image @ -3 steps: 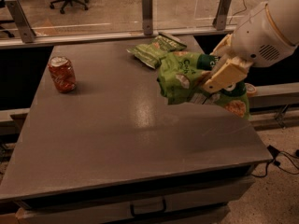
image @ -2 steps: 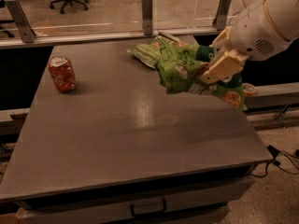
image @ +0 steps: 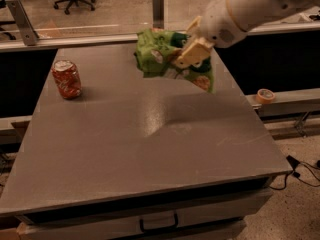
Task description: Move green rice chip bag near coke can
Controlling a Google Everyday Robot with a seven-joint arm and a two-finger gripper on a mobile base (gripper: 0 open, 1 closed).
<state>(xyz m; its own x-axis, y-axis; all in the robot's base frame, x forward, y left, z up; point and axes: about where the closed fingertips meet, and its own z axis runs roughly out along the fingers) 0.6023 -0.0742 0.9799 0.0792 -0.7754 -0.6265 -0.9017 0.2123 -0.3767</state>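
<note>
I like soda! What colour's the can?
Red can, silver top; camera view. Gripper holds green bag at back of table.

**Bright Green, Red, Flat Grey**

The green rice chip bag (image: 152,59) is bright green with orange-brown patches low down. The cream-tan gripper (image: 189,58), at one o'clock over the table, pinches it. The coke can (image: 66,79), at ten o'clock, is red with a silver top. The table (image: 150,154) is plain grey.

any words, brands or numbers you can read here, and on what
None can be read.
coke can: pale marks on its red side, too blurred to read.
green rice chip bag, held by the pincer above the table's far side: print crumpled and blurred, unreadable.
</note>
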